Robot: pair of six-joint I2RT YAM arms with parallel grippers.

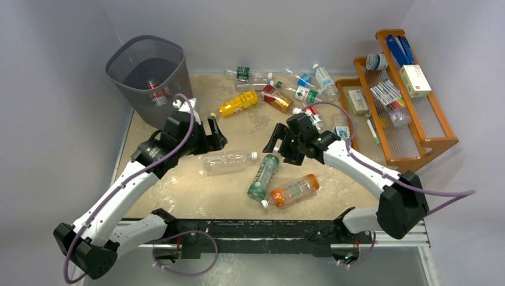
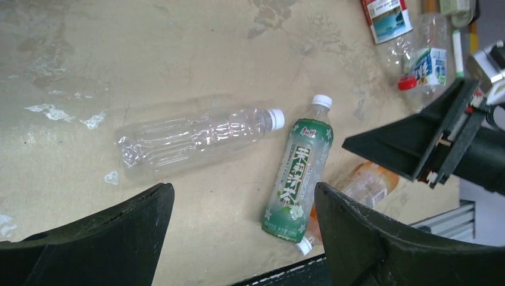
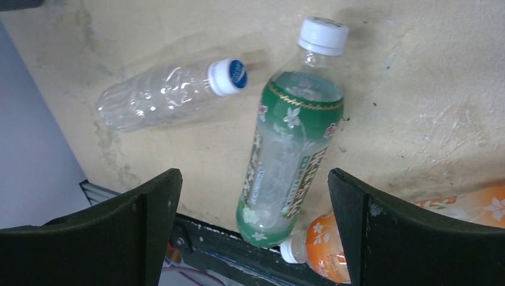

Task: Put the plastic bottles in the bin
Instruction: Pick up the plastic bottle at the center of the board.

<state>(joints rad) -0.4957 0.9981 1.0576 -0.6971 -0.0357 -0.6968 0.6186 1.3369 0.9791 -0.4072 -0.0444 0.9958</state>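
Note:
The dark grey bin (image 1: 136, 100) stands at the back left with one red-labelled bottle (image 1: 156, 93) inside. A clear bottle (image 1: 229, 162), a green-labelled bottle (image 1: 264, 176) and an orange bottle (image 1: 295, 190) lie at the table's middle front. A yellow bottle (image 1: 238, 103) and several more bottles (image 1: 298, 89) lie at the back. My left gripper (image 1: 215, 134) is open and empty above the clear bottle (image 2: 190, 140) and green bottle (image 2: 301, 173). My right gripper (image 1: 275, 142) is open and empty above the green bottle (image 3: 292, 143), with the orange bottle (image 3: 333, 250) beside it.
An orange wooden rack (image 1: 417, 128) with boxes and pens stands at the right. The right gripper's fingers (image 2: 417, 149) show in the left wrist view, close to the left gripper (image 2: 244, 190). The table's black front rail (image 1: 268, 229) lies just below the bottles.

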